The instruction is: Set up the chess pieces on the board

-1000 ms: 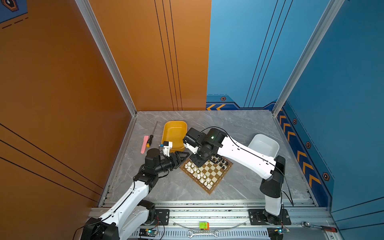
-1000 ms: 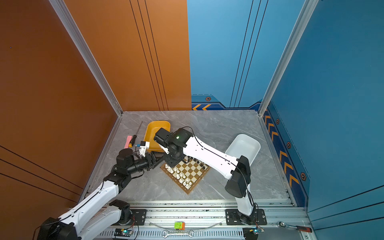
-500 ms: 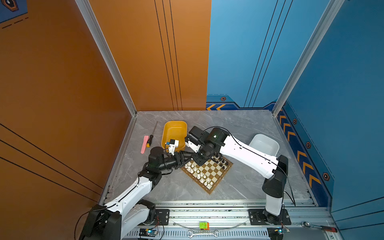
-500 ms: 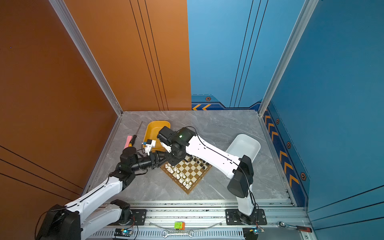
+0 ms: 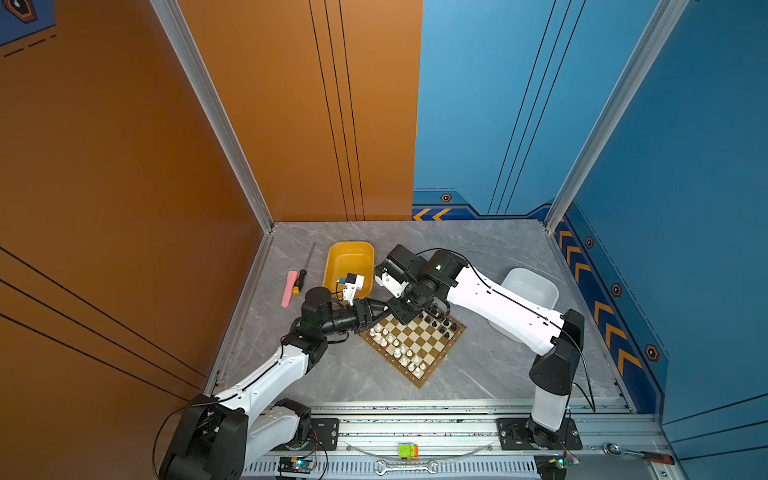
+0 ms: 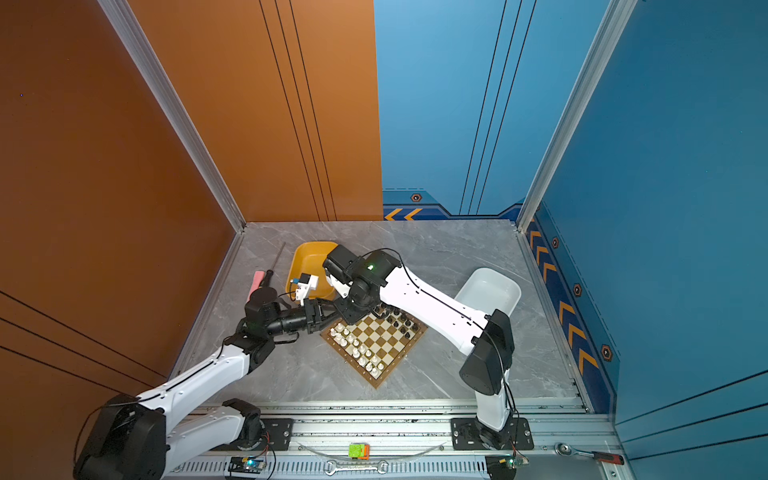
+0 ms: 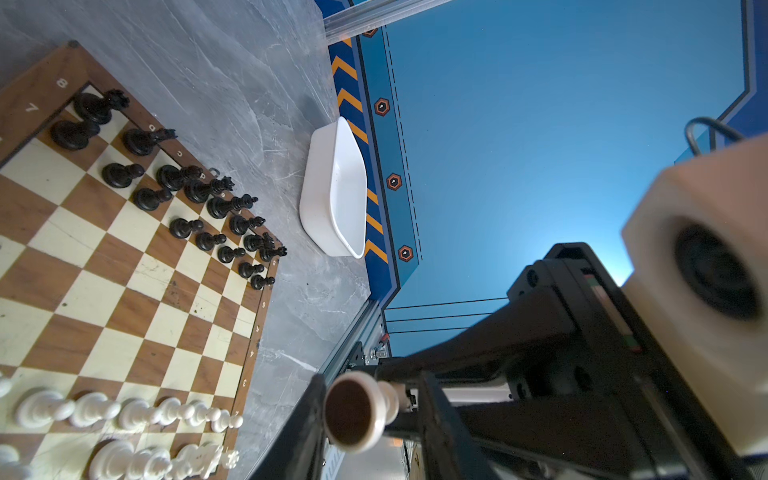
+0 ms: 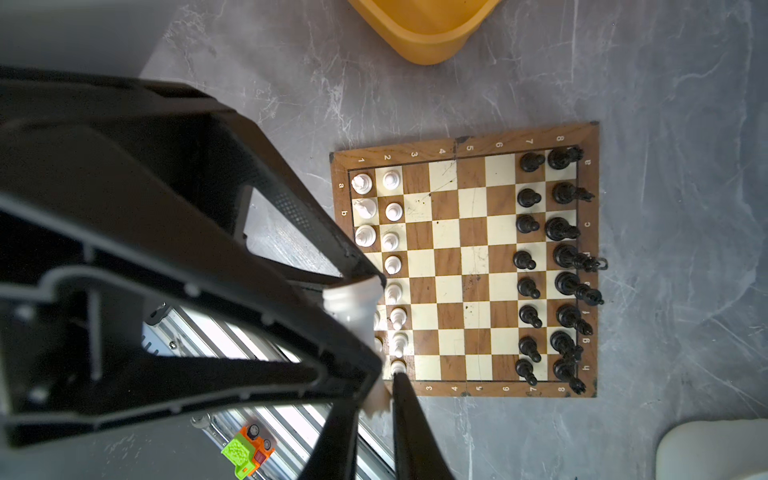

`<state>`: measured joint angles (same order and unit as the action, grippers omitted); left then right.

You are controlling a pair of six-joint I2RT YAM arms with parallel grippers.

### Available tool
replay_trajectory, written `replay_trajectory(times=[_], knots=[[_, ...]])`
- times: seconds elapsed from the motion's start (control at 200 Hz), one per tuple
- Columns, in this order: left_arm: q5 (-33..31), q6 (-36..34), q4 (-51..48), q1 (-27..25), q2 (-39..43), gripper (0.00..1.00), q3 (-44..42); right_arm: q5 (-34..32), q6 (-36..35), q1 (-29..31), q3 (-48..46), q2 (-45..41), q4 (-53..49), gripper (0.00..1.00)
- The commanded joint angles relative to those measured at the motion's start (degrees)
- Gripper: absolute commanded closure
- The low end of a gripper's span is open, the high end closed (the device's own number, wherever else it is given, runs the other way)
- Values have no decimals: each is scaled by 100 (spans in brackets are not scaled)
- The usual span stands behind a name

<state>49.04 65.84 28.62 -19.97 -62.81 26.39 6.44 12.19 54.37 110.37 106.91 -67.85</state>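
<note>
In both top views the left pincer point(image 5: 383, 310) has swung in from beside the yellow plastic tray point(image 5: 348, 255), where it hung a second ago with wider jaws. It now meets the right pincer point(image 5: 398, 316) over a corner of the small wooden chessboard with brown and cream checks point(image 5: 439, 356). What passes between them is too small to make out there.

The left wrist view shows it: a white plastic chess piece with a brown felt base point(image 7: 353, 411) sits base-first between the left fingers point(image 7: 305, 424). One finger touches the base rim and the other stands a little off, so these jaws have narrowed but not clamped.

In the right wrist view the right pincer point(image 8: 370, 330) is closed on the white plastic chess piece point(image 8: 351, 309), held off the chessboard point(image 8: 490, 389) beside row 1. The black chess pieces point(image 8: 565, 255) look complete and the white pawns point(image 8: 392, 264) are all set. The pincer hides part of white's back row.

I judge this a handover to re-grip the piece so it can be stood upright, among the last placements
</note>
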Motion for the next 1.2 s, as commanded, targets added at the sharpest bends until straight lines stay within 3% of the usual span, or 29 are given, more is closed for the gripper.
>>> replay_trajectory(times=[0.0, 0.32, 0.616, 0.916, 1.197], knots=[[185, -106, 109, -49, -55, 67, 197, 78, -80, -49, -80, -208, 93, 82], [36, -155, 125, -31, -139, 70, 243, 157, -120, -95, -127, -248, 97, 82], [18, -156, 187, 13, -262, 65, 313, 132, -169, -118, -254, -355, 94, 82], [19, -172, 203, -27, -420, 74, 509, 158, -229, -155, -273, -382, 95, 82], [141, -164, 240, -136, -478, 72, 521, 168, -286, -243, -257, -359, 115, 82]])
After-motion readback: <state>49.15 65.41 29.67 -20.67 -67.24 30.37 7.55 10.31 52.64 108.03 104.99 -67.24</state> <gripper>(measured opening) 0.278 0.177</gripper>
